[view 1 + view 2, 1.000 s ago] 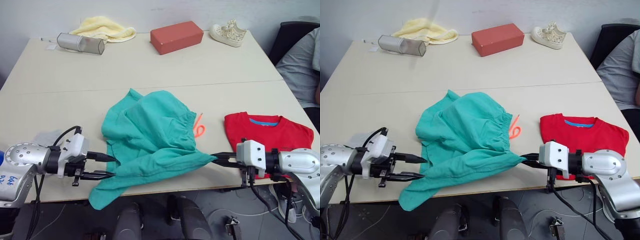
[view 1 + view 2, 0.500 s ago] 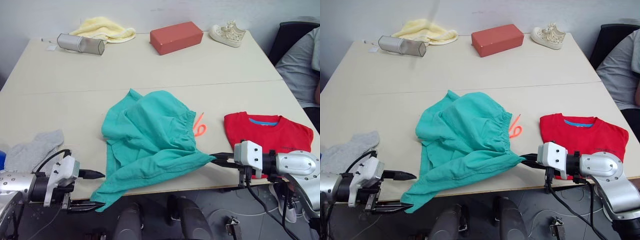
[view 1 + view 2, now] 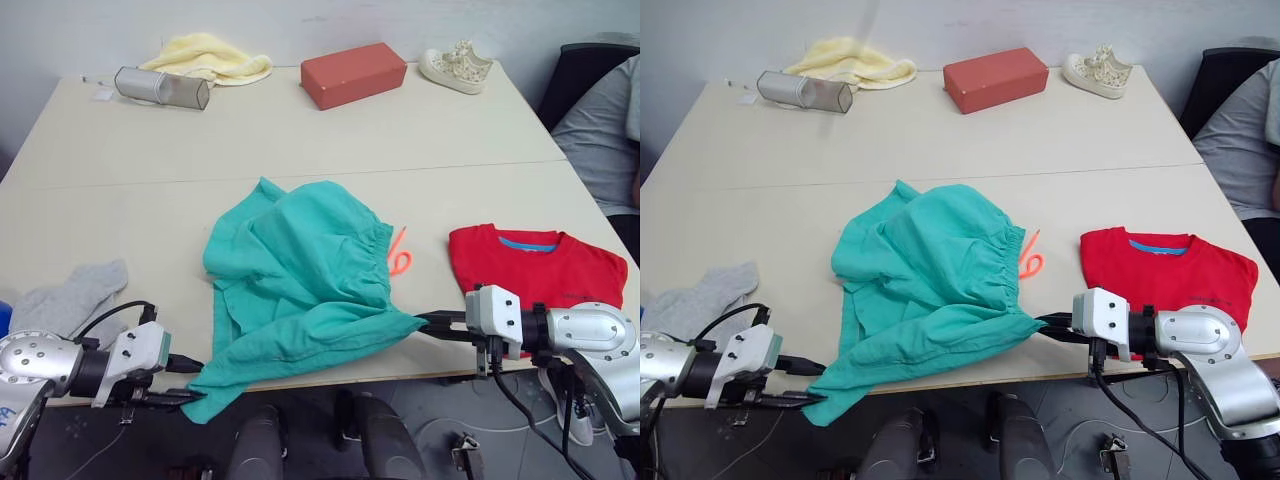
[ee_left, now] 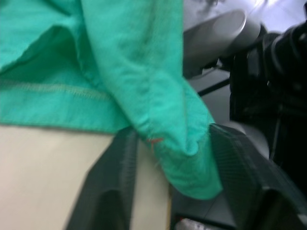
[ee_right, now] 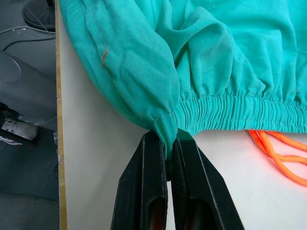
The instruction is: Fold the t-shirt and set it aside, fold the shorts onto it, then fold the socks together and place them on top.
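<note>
The shorts lie crumpled at the table's near middle, one corner drooping over the front edge at about 7 o'clock from the heap. The right gripper is pinched tight on a waistband corner, its two black fingers pressed together with only a thin lip of teal cloth between them. The left gripper stands apart around the hanging corner, a fold of fabric sitting between its fingers but not yet clamped.

Risks, as I judge them: the right hold is on very little cloth, so a pull toward 3 o'clock could slip it free. If the left gripper closes where it is, it may catch one layer only, or a bunched lump, and the garment would lift twisted rather than spread flat. The orange drawstring, trailing at 3 o'clock of the waistband, could snag or drag.

The t-shirt lies folded at 3 o'clock from the shorts, just beyond the right gripper; a careless swing could rumple it. The socks rest at 9 o'clock, near the left arm, and could get swept off the edge.
</note>
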Robot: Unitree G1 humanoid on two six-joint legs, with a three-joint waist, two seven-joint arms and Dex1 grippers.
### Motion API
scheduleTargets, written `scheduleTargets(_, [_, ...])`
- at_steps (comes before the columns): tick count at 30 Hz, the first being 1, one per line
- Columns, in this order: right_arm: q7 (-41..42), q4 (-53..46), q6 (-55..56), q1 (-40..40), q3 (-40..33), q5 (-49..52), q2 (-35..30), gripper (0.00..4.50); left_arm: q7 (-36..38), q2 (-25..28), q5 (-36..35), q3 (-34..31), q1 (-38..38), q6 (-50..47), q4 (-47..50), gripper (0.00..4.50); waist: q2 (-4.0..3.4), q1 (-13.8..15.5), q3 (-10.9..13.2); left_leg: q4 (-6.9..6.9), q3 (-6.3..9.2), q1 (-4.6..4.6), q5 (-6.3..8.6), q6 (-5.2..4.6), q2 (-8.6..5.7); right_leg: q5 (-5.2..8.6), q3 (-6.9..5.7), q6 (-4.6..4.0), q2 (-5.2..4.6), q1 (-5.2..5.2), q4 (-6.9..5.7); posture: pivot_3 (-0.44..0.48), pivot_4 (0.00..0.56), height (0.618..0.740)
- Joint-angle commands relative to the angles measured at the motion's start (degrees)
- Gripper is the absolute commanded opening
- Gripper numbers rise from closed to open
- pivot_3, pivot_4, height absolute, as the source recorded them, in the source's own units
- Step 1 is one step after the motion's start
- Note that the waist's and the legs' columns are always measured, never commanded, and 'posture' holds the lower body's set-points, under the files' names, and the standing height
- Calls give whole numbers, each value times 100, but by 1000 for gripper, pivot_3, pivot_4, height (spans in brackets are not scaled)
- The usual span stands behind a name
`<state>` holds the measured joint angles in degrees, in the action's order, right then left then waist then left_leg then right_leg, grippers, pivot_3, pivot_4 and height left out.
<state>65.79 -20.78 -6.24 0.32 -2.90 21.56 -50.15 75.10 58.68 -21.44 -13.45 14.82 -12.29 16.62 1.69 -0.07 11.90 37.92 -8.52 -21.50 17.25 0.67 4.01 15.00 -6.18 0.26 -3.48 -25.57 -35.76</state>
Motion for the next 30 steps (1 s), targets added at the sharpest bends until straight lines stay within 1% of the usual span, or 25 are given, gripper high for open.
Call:
scheduleTargets(1, [105, -64, 129, -3, -328, 219, -47, 0, -19, -79, 5, 171, -369, 152, -112, 790, 0, 1, 0, 0, 0, 0, 1, -2, -1, 0, 1, 0, -1, 1, 1, 0, 150, 740])
scheduleTargets(3, [135, -54, 140, -9, -397, 267, -52, 0, -62, -207, -215, 212, -587, -2, -113, 57, -1, 4, 0, 0, -1, -1, 1, -3, 0, -1, 1, 1, -1, 1, 1, 0, 150, 740])
scheduleTargets(6, [203, -35, 195, -39, -525, 343, -26, 0, 19, -225, -380, 174, -1003, -82, -276, 18, 1, 5, 0, 0, -3, -1, -4, -14, 0, -2, 1, 3, -1, 1, 0, 0, 150, 740])
scheduleTargets(7, [212, -9, 260, -75, -568, 365, 1, 0, -12, -224, -411, 144, -1272, -103, -428, 18, 1, 5, 0, 0, -3, -1, -5, -16, 0, -2, 1, 3, 0, 1, -3, 0, 150, 740])
scheduleTargets(10, [173, 263, 571, -351, -765, 402, 92, 0, -530, -426, -325, 42, -2637, 21, -1358, 18, 1, 21, 1, 2, -3, 2, -8, -12, -3, -3, 1, 2, 1, 1, -10, 0, 150, 740])
scheduleTargets(13, [18, 743, 920, -834, -893, 214, 129, 0, -789, -500, 59, 129, -3868, 570, -2409, 18, 1, 22, 1, 6, -3, 5, -17, -15, -6, -11, 2, 6, 3, 8, -12, 0, 150, 740])
scheduleTargets(15, [-61, 998, 1120, -1088, -937, 115, 144, 0, -808, -508, 290, 183, -4378, 1147, -2920, 18, 1, 0, 0, 6, -8, 5, -28, -34, -10, -14, 3, 9, -1, 7, -15, 0, 150, 740])
scheduleTargets(17, [-68, 1142, 1226, -1186, -975, 106, 119, 0, -830, -535, 389, 171, -4679, 1534, -3287, 18, 0, -24, 0, 5, -18, 11, -17, -26, -9, -19, 6, 13, -3, 6, -25, 0, 150, 740])
scheduleTargets(18, [-44, 1158, 1257, -1158, -992, 132, 95, 0, -751, -524, 389, 159, -4704, 1686, -3413, 18, 0, -28, 0, 5, -24, 14, -14, -15, -6, -18, 6, 13, -1, 6, -26, 0, 150, 740])
scheduleTargets(19, [22, 1105, 1222, -1053, -1010, 223, 64, 0, -495, -474, 301, 158, -4572, 1773, -3421, 18, 0, -31, 0, 3, -28, 12, -17, -3, -6, -16, 4, 14, 2, 2, -24, 0, 150, 740])
scheduleTargets(21, [175, 925, 1177, -758, -1035, 389, 16, 0, -15, -373, 136, 161, -4136, 1921, -3296, 18, -2, -33, -1, 1, -36, 13, -16, 8, -5, -1, 6, 19, 6, -1, -25, 0, 150, 740])
scheduleTargets(23, [304, 747, 1066, -495, -1043, 554, -31, 0, 215, -300, 27, 151, -3745, 1836, -3088, 18, -2, -32, -1, 0, -46, 16, -1, 10, 7, 18, 9, 26, 8, -3, -27, 0, 150, 740])
scheduleTargets(24, [383, 632, 987, -328, -1055, 647, -62, 0, 337, -242, -47, 137, -3476, 1699, -2906, 18, -1, -30, 0, 0, -49, 15, 2, 10, 8, 19, 10, 27, 8, -5, -26, 0, 150, 740])
scheduleTargets(26, [564, 263, 536, 249, -1015, 847, -232, 0, 708, 0, -192, 120, -2412, 1226, -2288, 18, 1, -36, 1, 11, -50, 8, 8, 4, 10, 20, 13, 30, 9, -8, -24, 0, 150, 740])
scheduleTargets(28, [690, 9, 151, 704, -968, 939, -443, 0, 820, 160, -396, 101, -1651, 735, -1719, 18, 0, -31, 0, 10, -55, 19, 24, -5, 12, 25, 22, 38, 6, -3, -22, 0, 150, 740])
scheduleTargets(30, [859, -123, -128, 992, -897, 941, -686, 0, 819, 211, -584, 124, -1230, 377, -1269, 18, 2, -8, 0, 15, -54, 27, 47, -19, 10, 28, 24, 40, 2, 5, -23, 0, 150, 740])
